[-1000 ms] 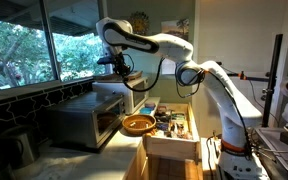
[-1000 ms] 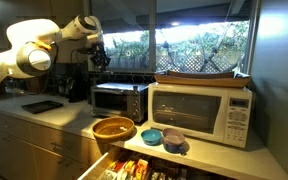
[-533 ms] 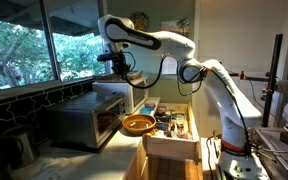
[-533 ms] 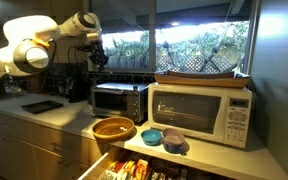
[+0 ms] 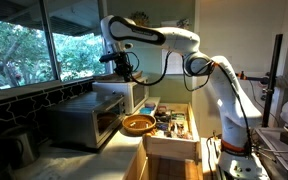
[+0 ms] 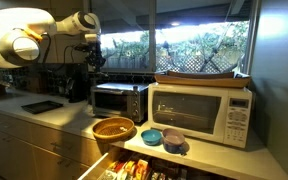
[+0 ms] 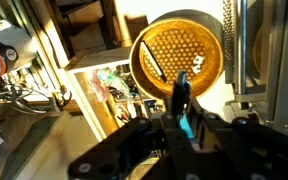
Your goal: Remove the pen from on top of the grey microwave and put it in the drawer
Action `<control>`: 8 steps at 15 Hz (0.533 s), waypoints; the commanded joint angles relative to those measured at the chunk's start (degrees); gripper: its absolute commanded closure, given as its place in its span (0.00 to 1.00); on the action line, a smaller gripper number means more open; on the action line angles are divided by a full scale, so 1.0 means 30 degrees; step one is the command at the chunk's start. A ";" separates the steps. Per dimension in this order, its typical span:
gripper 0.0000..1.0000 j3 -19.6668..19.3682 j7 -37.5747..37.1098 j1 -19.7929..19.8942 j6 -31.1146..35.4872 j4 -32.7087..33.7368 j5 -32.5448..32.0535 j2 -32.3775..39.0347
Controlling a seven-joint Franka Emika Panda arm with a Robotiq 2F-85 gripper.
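Wrist view: shows the gripper point(image 7: 181, 95) with fingers clamped on the pen point(image 7: 187, 122), a blue shaft visible between the dark fingers. Shows beyond the fingertips the bowl point(image 7: 179, 55), round, woven and lit orange. Shows beside the bowl the drawer point(image 7: 104, 95), pulled open and packed with small items. Cannot resolve those items singly.

In both exterior views: places the gripper point(image 5: 121, 64) point(image 6: 94, 55) high in the air, above the grey microwave point(image 5: 84, 120) point(image 6: 119, 100) and apart from it. Locates the grey microwave on the counter point(image 6: 44, 118), door shut. Locates the white microwave point(image 5: 116, 93) point(image 6: 202, 110) just beside it, with a flat woven tray point(image 6: 204, 78) on top. Locates the bowl point(image 5: 137, 124) point(image 6: 112, 128) on the counter in front of the two microwaves. Locates the drawer point(image 5: 170, 147) point(image 6: 102, 166) open, just below the bowl's edge of the counter. Cannot make out the pen in either exterior view: too small.
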State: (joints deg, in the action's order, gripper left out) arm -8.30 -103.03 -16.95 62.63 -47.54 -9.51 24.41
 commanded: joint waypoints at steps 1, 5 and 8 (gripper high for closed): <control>0.96 0.0159 -0.0397 -0.0099 -0.0167 -0.4667 0.0477 -0.2730; 0.96 0.0181 -0.0147 -0.0214 0.0281 -0.8193 0.0036 -0.4593; 0.96 0.0251 -0.0087 -0.0311 0.0923 -1.0841 -0.0230 -0.6027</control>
State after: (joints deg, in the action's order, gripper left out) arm -8.01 -103.01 -17.30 62.08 -68.71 -9.52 13.24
